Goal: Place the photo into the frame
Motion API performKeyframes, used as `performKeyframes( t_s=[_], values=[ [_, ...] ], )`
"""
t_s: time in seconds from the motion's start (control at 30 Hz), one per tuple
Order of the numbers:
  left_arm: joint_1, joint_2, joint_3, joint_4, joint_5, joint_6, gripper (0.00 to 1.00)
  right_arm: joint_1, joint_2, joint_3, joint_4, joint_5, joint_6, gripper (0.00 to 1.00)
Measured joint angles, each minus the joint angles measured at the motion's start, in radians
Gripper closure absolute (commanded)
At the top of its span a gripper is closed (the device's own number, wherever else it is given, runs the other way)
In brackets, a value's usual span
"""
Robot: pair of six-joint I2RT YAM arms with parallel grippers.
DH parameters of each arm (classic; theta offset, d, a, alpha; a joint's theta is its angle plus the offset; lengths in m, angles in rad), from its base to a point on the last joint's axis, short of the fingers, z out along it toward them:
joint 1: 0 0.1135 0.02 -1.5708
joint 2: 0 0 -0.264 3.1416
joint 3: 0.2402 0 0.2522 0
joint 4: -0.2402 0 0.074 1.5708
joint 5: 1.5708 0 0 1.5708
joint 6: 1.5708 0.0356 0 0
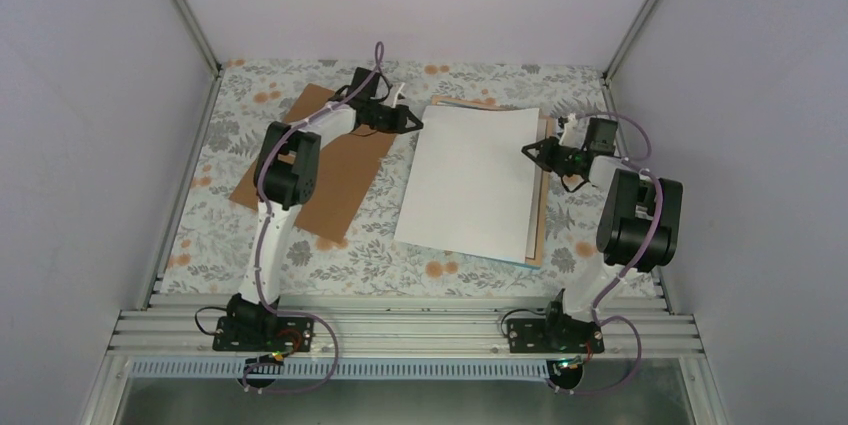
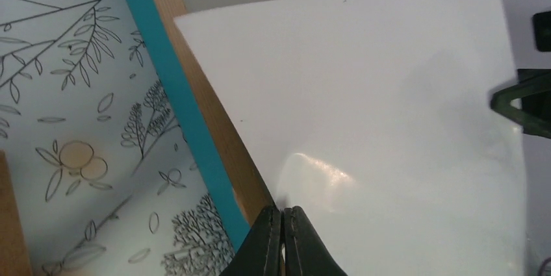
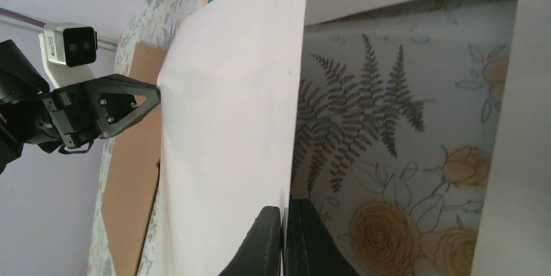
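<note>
The photo (image 1: 475,180) is held white side up by the left pincer (image 2: 284,237) and right pincer (image 3: 284,237), each closed tight on one edge, likely to be lined up over the frame (image 2: 172,94).

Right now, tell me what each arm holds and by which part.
Both hold the photo, white back up: left jaws pinch its left edge, right jaws its right edge.

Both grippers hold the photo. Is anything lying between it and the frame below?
Yes, a white mat does. The left gripper and right gripper pinch opposite edges of the photo above the frame; the backing board lies beside the frame, on the left arm's side, not on it.
</note>
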Motion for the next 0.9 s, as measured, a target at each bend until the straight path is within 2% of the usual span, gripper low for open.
performKeyframes(
  t_s=[0.17,0.3,0.5,0.9],
  values=[
    [-0.016,0.053,0.089,-0.048,-0.069,0.057,0.54,0.0,0.006,0.034,0.0,0.04,-0.015,0.96],
    [-0.018,0.058,0.119,-0.084,-0.125,0.107,0.38,0.0,0.035,0.072,-0.003,0.086,-0.028,0.96],
    [0.018,0.052,0.114,-0.106,-0.174,0.141,0.29,0.0,0.06,0.09,-0.005,0.113,-0.033,0.96],
    [0.065,-0.005,0.046,-0.11,-0.196,0.156,0.29,0.0,0.067,0.091,0.027,0.139,0.02,0.96]
  ],
)
